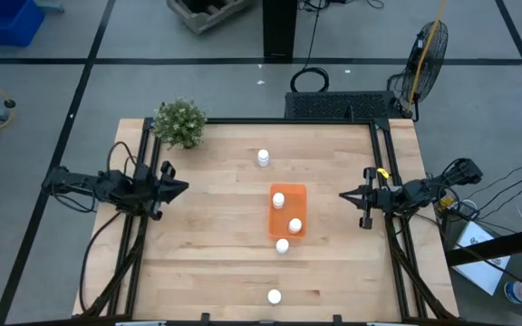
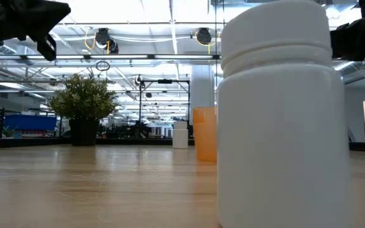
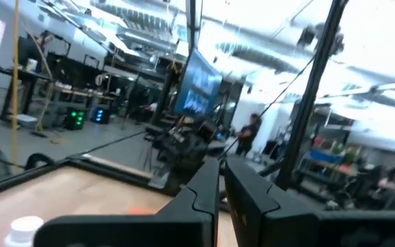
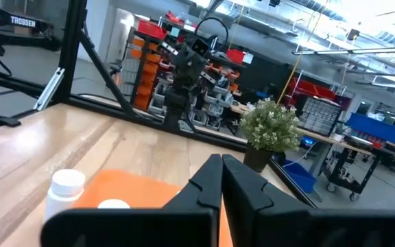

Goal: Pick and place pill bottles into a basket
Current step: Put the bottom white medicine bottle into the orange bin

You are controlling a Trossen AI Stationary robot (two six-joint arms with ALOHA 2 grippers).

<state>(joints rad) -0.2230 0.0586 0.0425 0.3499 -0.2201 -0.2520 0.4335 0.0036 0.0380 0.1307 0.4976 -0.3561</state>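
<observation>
The orange basket (image 1: 299, 194) lies right of the table's middle, with two white pill bottles (image 1: 278, 198) (image 1: 294, 225) standing in it. A third bottle (image 1: 282, 245) stands on the table just outside the basket's near end. Another (image 1: 263, 158) stands toward the far edge, and one (image 1: 275, 296) stands at the near edge, looming large in the low view (image 2: 277, 114). My left gripper (image 1: 183, 188) (image 3: 221, 165) is shut and empty above the table's left side. My right gripper (image 1: 343, 194) (image 4: 221, 159) is shut and empty at the right side, pointing at the basket (image 4: 142, 186).
A green potted plant (image 1: 180, 122) stands at the far left corner of the table and also shows in the low view (image 2: 84, 104). Black frame rails run along the table's left, right and far edges. Bare wood lies between each gripper and the basket.
</observation>
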